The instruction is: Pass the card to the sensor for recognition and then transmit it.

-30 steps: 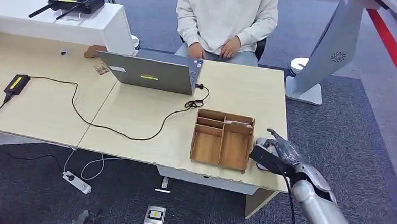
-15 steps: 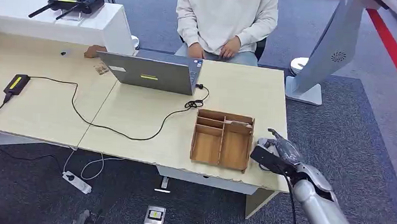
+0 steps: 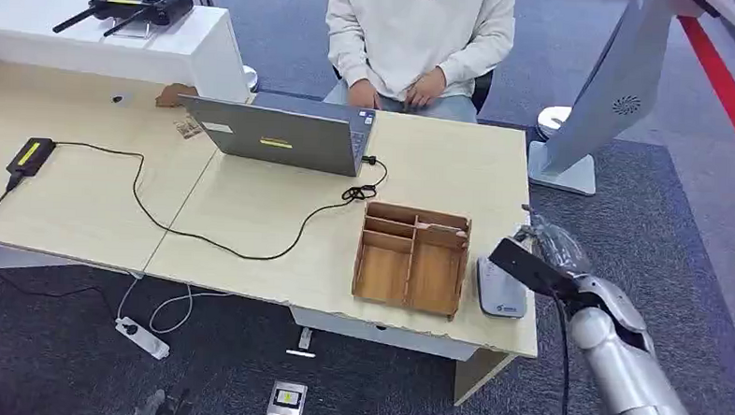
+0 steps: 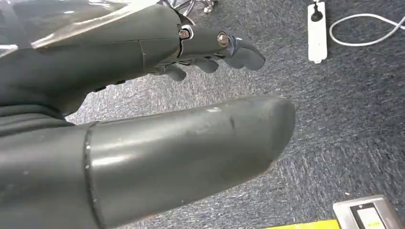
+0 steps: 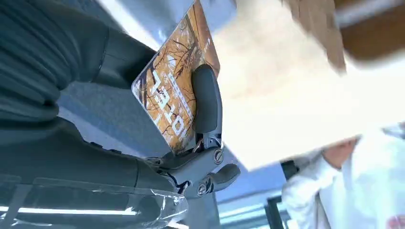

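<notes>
Gripping the card (image 5: 174, 98) between thumb and fingers, the right hand (image 3: 550, 260) hung just past the table's (image 3: 251, 212) edge, near the grey sensor (image 3: 501, 288) beside the wooden organiser (image 3: 410, 258). The left hand (image 4: 157, 95) hung over carpet, fingers apart, apparently holding nothing. A person (image 3: 418, 32) sat opposite.

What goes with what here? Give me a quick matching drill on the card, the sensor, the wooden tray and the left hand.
Things:
1. orange patterned card
2. flat grey sensor pad
3. brown wooden divided tray
4. dark grey left hand

States or places:
A. hangs above blue carpet, holding nothing
B. pinched in the right hand
C. on the desk between the tray and the desk's right edge
D. on the desk near the grey laptop

Pairs: 1-B, 2-C, 3-D, 4-A
</notes>
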`<state>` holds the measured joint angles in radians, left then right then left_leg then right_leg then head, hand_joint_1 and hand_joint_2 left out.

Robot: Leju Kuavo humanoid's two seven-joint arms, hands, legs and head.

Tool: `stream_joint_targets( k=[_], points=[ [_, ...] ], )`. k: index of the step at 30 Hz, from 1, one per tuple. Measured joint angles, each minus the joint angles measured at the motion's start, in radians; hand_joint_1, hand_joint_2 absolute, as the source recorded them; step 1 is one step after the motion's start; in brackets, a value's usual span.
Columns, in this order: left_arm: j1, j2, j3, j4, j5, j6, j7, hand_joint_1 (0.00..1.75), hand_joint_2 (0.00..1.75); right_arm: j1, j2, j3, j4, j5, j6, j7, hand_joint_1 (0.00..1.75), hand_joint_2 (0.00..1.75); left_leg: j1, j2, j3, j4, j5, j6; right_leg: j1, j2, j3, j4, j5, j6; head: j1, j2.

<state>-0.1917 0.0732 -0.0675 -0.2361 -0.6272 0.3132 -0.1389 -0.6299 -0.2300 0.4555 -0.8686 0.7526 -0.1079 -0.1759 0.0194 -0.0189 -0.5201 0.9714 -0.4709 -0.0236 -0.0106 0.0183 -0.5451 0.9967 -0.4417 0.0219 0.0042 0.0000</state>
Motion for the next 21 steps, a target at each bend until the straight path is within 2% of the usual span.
stream_joint_targets(
  k=[7,12,21],
  points=[
    [0.002,0.001,-0.021,0.0,0.033,0.013,-0.007,0.0,0.0,-0.025,-0.03,-0.038,-0.097,0.021,-0.005,0.001,1.75,1.75,0.0,0.0,0.0,0.0,0.0,0.0,0.0,0.0,0.0,0.0,0.0,0.0,0.0,0.0],
    [0.003,0.001,-0.033,0.0,0.046,0.021,-0.008,0.0,0.0,-0.082,-0.043,-0.066,-0.161,0.033,0.026,0.016,1.75,1.75,0.0,0.0,0.0,0.0,0.0,0.0,0.0,0.0,0.0,0.0,0.0,0.0,0.0,0.0],
    [0.003,0.001,-0.059,-0.002,0.052,0.018,-0.007,0.0,0.0,-0.153,-0.05,-0.082,-0.191,0.078,0.042,0.0,1.75,1.75,0.0,0.0,0.0,0.0,0.0,0.0,0.0,0.0,0.0,0.0,0.0,0.0,0.0,0.0]
  ],
)
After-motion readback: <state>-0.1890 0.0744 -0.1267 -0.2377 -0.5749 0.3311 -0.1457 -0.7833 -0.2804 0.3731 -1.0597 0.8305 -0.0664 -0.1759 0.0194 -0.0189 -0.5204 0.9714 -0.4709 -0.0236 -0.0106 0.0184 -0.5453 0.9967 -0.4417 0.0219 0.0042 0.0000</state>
